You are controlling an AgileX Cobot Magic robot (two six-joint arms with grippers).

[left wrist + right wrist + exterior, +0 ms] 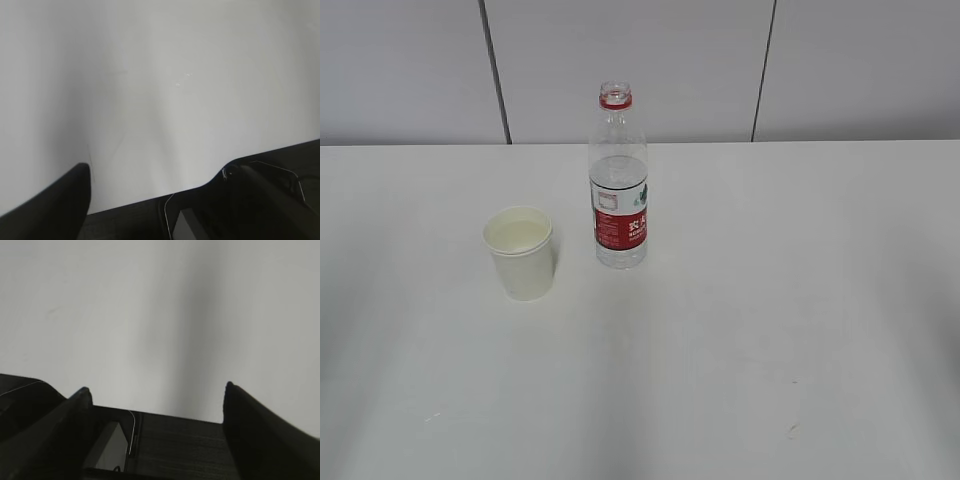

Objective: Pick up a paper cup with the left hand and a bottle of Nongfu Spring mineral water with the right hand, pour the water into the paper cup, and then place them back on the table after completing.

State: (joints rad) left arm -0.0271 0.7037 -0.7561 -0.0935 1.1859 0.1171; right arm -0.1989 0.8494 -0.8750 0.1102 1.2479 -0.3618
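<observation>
Standing uncapped bottle [619,180] beside cup [523,252]

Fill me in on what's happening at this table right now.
Nothing is being handled at this moment. A paper cup and an uncapped water bottle, partly filled, stand upright and apart on the white table. Neither arm appears in the exterior view. The right gripper has its jaws spread and empty; the left one is also open and empty.
</observation>
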